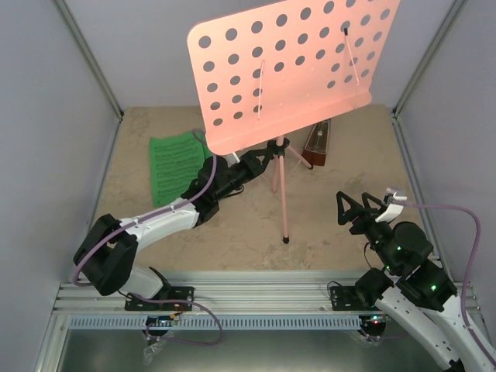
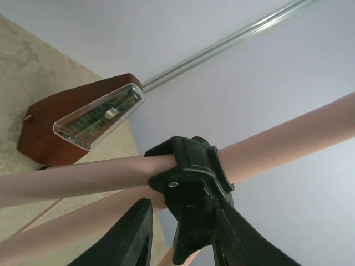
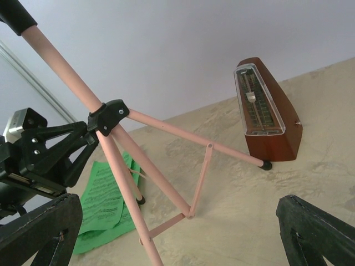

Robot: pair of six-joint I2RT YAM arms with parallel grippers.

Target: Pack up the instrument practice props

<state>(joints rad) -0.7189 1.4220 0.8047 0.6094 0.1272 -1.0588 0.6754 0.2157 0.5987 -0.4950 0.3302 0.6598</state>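
Beige mottled tabletop (image 1: 341,248), pale grey walls (image 1: 46,116) on three sides, aluminium rail (image 1: 256,298) along near edge

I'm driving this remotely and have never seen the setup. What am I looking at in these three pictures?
The machine is a left arm and a right arm, bolted at the table's near edge. The overhead picture looks down over both; the other two come from a camera on each wrist. On the table are a pink music stand, green sheet-music pages and a wooden metronome. The left tool straddles the stand's black collar; whether it clamps is unclear. The right tool is open, holding nothing.
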